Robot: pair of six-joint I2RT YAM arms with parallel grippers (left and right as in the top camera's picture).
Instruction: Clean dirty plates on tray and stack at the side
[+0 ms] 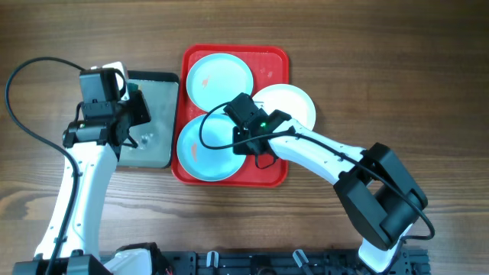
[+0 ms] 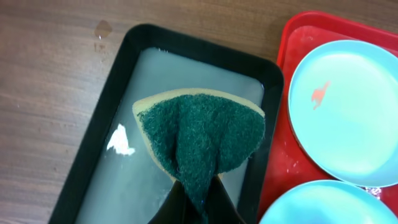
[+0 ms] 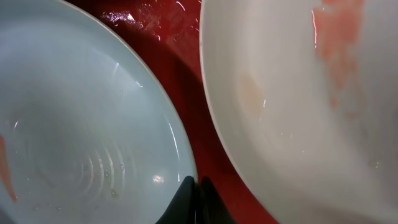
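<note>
We see left gripper (image 2: 198, 194) clamped on the green sponge (image 2: 202, 134) over the dark tray (image 2: 96, 127). Right gripper (image 3: 198, 198) pinched shut on the near blue plate's rim, above the red tray (image 1: 271, 59). All three plates (image 1: 220, 79) lie on it.

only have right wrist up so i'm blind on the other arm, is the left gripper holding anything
Observer: Yes, the left gripper is shut on a green sponge.
Operator: where's it sitting
Observer: Above the dark tray, which has liquid in it, just left of the red tray.
Operator: any plate i can't see from here
Observer: One, a blue plate at the red tray's far end, with a reddish smudge on it.
</note>
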